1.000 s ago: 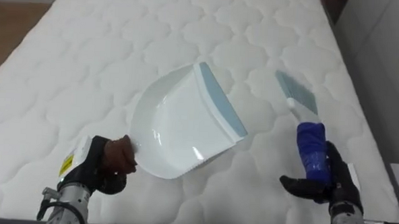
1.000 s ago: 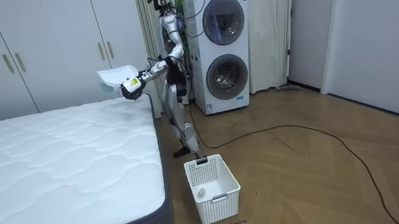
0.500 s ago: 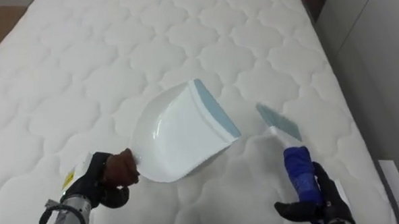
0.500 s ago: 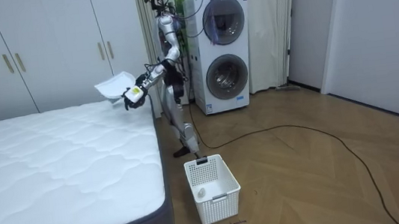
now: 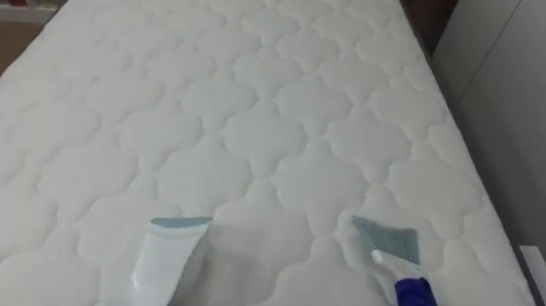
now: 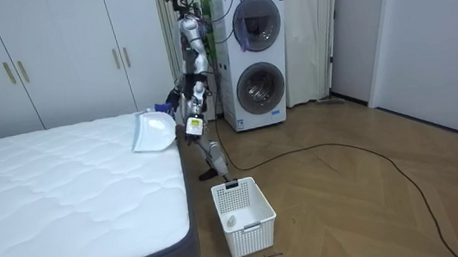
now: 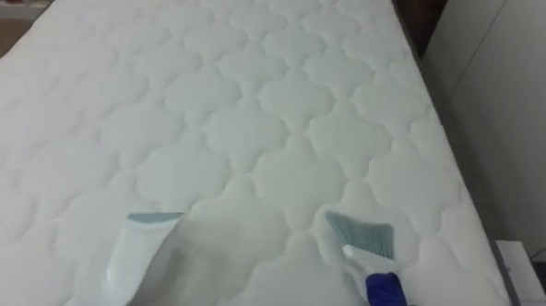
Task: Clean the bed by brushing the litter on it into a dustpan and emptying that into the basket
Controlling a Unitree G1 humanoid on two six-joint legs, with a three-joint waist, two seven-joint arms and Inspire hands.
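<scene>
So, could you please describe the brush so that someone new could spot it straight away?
Start at the white quilted mattress and look at its near right part. The brush is there, right of the dustpan; unlike the pan, it has a blue handle and a fan of pale grey-blue bristles.

One bed point(image 5: 257, 97), one white dustpan point(image 5: 162, 268) and one blue-handled brush point(image 5: 389, 241) are in sight. There is one white basket point(image 6: 243, 215). Two washing machines point(image 6: 260, 82) stand stacked.
</scene>
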